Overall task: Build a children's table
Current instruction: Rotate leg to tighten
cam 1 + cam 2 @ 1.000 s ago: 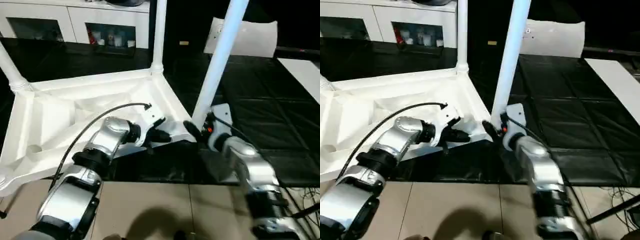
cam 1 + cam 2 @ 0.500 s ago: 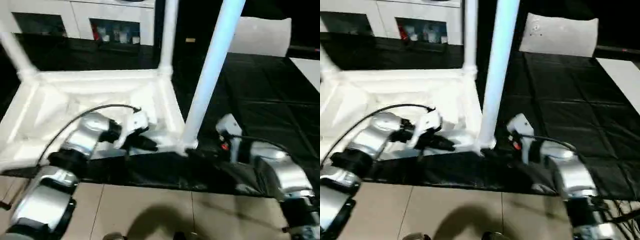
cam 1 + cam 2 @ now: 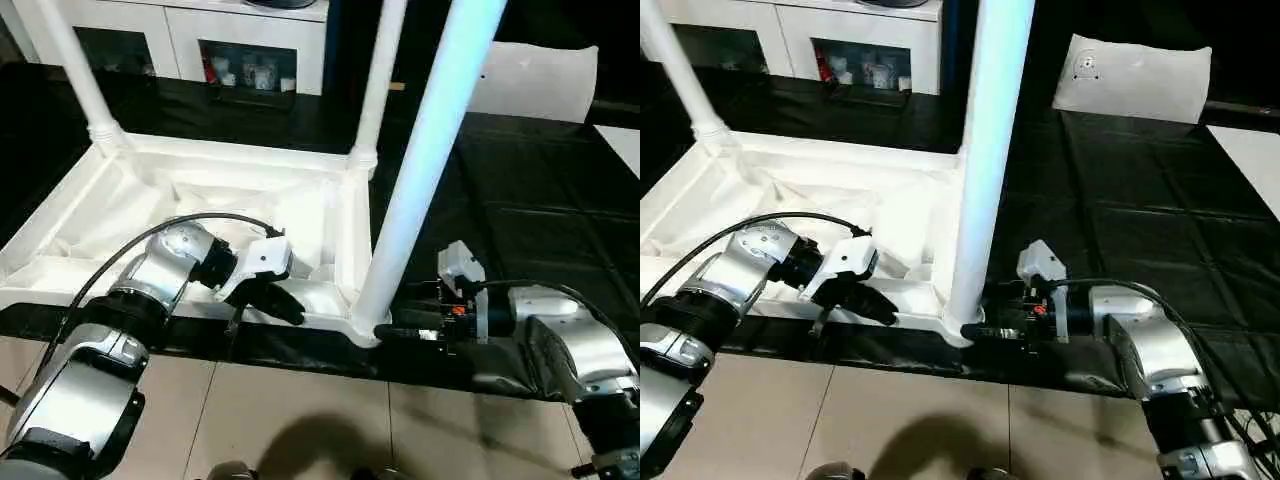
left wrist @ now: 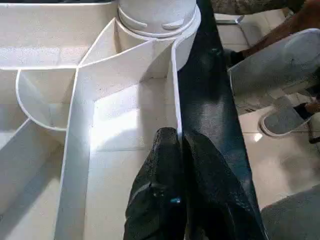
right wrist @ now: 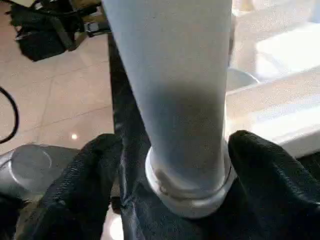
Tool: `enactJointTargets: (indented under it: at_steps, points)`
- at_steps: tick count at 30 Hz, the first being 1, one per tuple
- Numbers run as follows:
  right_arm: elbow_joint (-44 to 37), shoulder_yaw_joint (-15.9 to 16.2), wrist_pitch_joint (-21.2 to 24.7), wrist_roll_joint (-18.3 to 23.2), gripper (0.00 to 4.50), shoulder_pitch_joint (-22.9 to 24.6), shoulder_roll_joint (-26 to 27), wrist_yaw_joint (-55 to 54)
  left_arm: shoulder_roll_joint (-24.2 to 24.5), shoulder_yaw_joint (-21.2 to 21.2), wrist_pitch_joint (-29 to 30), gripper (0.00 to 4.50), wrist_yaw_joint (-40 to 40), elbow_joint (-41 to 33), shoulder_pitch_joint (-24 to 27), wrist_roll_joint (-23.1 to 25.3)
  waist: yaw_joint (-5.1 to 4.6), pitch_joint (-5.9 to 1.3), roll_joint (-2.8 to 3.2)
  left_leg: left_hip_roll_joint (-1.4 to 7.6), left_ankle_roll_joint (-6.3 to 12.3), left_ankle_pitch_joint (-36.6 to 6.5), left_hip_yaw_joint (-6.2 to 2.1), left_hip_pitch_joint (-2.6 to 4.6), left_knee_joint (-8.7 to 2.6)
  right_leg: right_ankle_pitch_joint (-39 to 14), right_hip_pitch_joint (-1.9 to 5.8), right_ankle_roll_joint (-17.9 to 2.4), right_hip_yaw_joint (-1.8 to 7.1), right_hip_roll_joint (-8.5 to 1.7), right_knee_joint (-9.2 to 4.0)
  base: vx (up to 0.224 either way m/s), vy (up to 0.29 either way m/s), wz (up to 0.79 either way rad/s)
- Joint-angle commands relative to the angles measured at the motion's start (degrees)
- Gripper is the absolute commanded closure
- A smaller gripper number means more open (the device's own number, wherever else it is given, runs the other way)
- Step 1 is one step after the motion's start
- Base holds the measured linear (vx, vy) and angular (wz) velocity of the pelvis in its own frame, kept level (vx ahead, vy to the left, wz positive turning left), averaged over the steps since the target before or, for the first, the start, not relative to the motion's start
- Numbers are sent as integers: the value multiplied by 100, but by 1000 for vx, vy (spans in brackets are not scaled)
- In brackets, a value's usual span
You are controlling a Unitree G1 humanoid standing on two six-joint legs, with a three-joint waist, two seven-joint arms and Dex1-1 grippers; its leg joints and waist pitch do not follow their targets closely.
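The right tool (image 3: 985, 331) is standing open at the foot of the nearest leg (image 3: 988, 160), with one black finger (image 5: 75, 185) on each side of the leg's collar; whether the pads are pressing on the collar cannot be told. The left tool (image 3: 285, 305) is fully closed, its two fingers (image 4: 165, 185) pinching the thin near edge wall of the table top (image 3: 200, 215), one on each side of it. The children's table is lying upside down on the black mat (image 3: 1120, 200), its top flat on the mat and its cross-braced underside facing up. The top's long axis is running from the robot's left to its right, and the near long edge is lying close to the boundary between the mat and the tiled floor (image 3: 920, 410). The nearest leg is seated in the near right corner socket (image 4: 157, 17) and is pointing upward, leaning slightly to the right. A second leg (image 3: 378, 75) is standing upright in the far right corner, and a third leg (image 3: 75, 70) is rising from the far left corner. Beyond the table, a white cabinet (image 3: 250, 40) with glass doors is standing at the far edge, and a flat white panel (image 3: 1135, 75) is lying on the mat to the far right.
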Motion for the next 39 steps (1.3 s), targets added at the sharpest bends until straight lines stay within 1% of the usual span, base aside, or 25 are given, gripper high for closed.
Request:
enactJointTargets:
  at_steps: [1, 3, 4, 7, 8, 11, 12, 13, 14, 15, 21, 24, 26, 27, 28, 29, 31, 32, 33, 34, 35, 36, 37, 38, 39]
  points:
    - [36, 24, -58, 32, 114, -69, -34, 77, -56, -254, -106, 450, -277, 25, -29, 157, 3, -435, -32, 147, 312, -870, 15, 16, -343, -1852, 343, -917, 341, -361, -351, 0, 0, 0]
    - [101, 48, -88, 23, 138, -107, -9, 104, -70, -262, -128, 450, -299, 30, -36, 164, 20, -444, -65, 147, 321, -830, 21, 15, -337, -1805, 347, -928, 340, -358, -340, 0, 0, 0]
    - [127, 58, -101, 18, 149, -122, 3, 108, -74, -267, -132, 450, -302, 30, -39, 165, 36, -446, -53, 146, 322, -801, 20, 11, -336, -1783, 349, -934, 341, -364, -332, 0, 0, 0]
    - [238, 107, -175, -2, 149, -197, 58, 78, -73, -273, -130, 450, -329, 2, -40, 127, 38, -449, -35, 145, 308, -788, 19, 12, -338, -1740, 348, -940, 339, -361, -329, 0, 0, 0]
    - [274, 111, -209, -23, 172, -222, 87, 53, -71, -273, -131, 450, -344, -6, -35, 119, 39, -448, -12, 142, 300, -806, 17, 14, -337, -1746, 347, -948, 336, -359, -332, 0, 0, 0]
    - [306, 114, -215, -27, 187, -259, 139, 17, -75, -273, -143, 450, -358, -8, -27, 118, 45, -451, -26, 143, 272, -833, 17, 16, -337, -1794, 354, -928, 338, -359, -336, 0, 0, 0]
    - [303, 128, -211, -22, 206, -269, 167, 1, -80, -274, -148, 450, -369, -11, -18, 119, 48, -460, -34, 145, 271, -816, 18, 19, -333, -1754, 355, -935, 339, -356, -327, 0, 0, 0]
    - [287, 152, -197, -9, 206, -261, 192, 16, -92, -273, -148, 450, -364, -15, -16, 117, 51, -459, -16, 150, 267, -816, 13, 16, -335, -1709, 353, -954, 339, -358, -321, 0, 0, 0]
    - [287, 152, -197, -9, 206, -261, 192, 16, -92, -273, -148, 450, -364, -15, -16, 117, 49, -461, -20, 148, 268, -816, 15, 14, -333, -1685, 356, -957, 340, -358, -320, 0, 0, 0]
    - [279, 163, -197, -6, 229, -251, 200, 27, -97, -274, -143, 450, -359, -21, -14, 115, 47, -463, -35, 147, 268, -808, 14, 12, -334, -1656, 360, -965, 338, -353, -310, 0, 0, 0]
    - [213, 221, -167, 47, 246, -141, 239, 49, -135, -217, -134, 450, -198, 36, -15, 128, 52, -468, -28, 142, 268, -778, 16, 12, -327, -1684, 363, -945, 340, -356, -314, 0, 0, 0]
    - [66, 181, 27, 89, 249, -17, 345, -175, -252, -71, 79, 450, 187, 103, -28, 91, 52, -471, -26, 141, 255, -793, 20, 11, -323, -1662, 365, -953, 342, -351, -311, 0, 0, 0]
    - [-15, 187, 195, -73, 250, 92, 599, -780, -503, 186, 498, 450, 849, 168, -74, -13, 59, -445, -22, 131, 232, -886, 20, 34, -335, -1896, 340, -889, 332, -351, -358, 0, 0, 0]
    - [-18, 194, 204, -119, 250, 97, 649, -897, -543, 224, 554, 450, 920, 171, -81, -41, 42, -426, -28, 120, 164, -1054, 11, 58, -343, -2273, 326, -796, 318, -361, -409, 0, 0, 0]
    - [-23, 204, 216, -186, 250, 103, 721, -1064, -601, 278, 634, 450, 1021, 176, -91, -81, 19, -401, -45, 92, 109, -1254, 7, 75, -332, -2796, 309, -621, 305, -369, -477, 0, 0, 0]
    - [31, 203, 314, -403, 250, 74, 1042, -1724, -825, 471, 882, 450, 1448, 213, -148, -206, 8, -388, -43, 79, 82, -1334, -2, 86, -333, -3051, 302, -527, 291, -378, -514, 0, 0, 0]
    - [98, 181, 442, -507, 252, 18, 1335, -2223, -1038, 630, 1110, 450, 1856, 292, -237, -292, -72, -356, -38, 23, -17, -1634, -35, 130, -314, -3828, 263, -129, 194, -353, -661, -26, 8, -2]
    - [122, 168, 544, -541, 253, -22, 1541, -2509, -1183, 735, 1241, 450, 2205, 358, -304, -327, -95, -355, -28, 13, -45, -1720, -48, 156, -302, -3933, 246, -70, 159, -350, -691, -53, 16, -4]
    - [137, 159, 609, -560, 254, -51, 1672, -2686, -1274, 802, 1317, 450, 2431, 403, -349, -345, -167, -338, -27, -2, -60, -1944, -75, 185, -277, -4145, 226, 61, 68, -338, -778, -64, 30, -6]
    - [158, 150, 704, -591, 255, -105, 1858, -2934, -1400, 883, 1400, 450, 2726, 473, -416, -364, -230, -325, -1, -1, -33, -2177, -106, 196, -261, -4283, 249, 219, -40, -335, -871, -60, 52, -9]
    - [158, 147, 739, -600, 255, -120, 1914, -3012, -1438, 910, 1428, 450, 2813, 494, -437, -365, -272, -315, 30, 18, -7, -2308, -118, 218, -264, -4282, 251, 260, -87, -328, -925, -60, 52, -9]
    - [194, 72, 1008, -648, 255, -273, 2368, -3674, -1684, 1076, 1620, 450, 3376, 611, -571, -369, -360, -297, 125, 122, 37, -2795, -175, 322, -298, -4056, 285, 263, -263, -309, -1020, -44, 57, -4]
    - [212, 44, 1066, -663, 255, -315, 2477, -3849, -1732, 1111, 1664, 450, 3488, 628, -597, -370, -460, -293, 221, 372, -7, -3487, -329, 127, -551, -3237, 571, 140, -267, -273, -657, -92, 41, -5]
    - [253, -2, 1151, -689, 255, -388, 2656, -4128, -1804, 1156, 1735, 450, 3674, 653, -637, -362, -411, -270, 288, 590, -78, -4015, -402, -72, -845, -2403, 780, -44, -109, -237, -42, -92, 41, -5]
    - [264, -16, 1169, -695, 255, -405, 2701, -4189, -1816, 1162, 1748, 450, 3716, 658, -646, -352, -195, -208, 275, 581, -107, -4786, -192, -245, -1167, -1105, 695, -195, 38, -62, 584, -93, 19, 13]
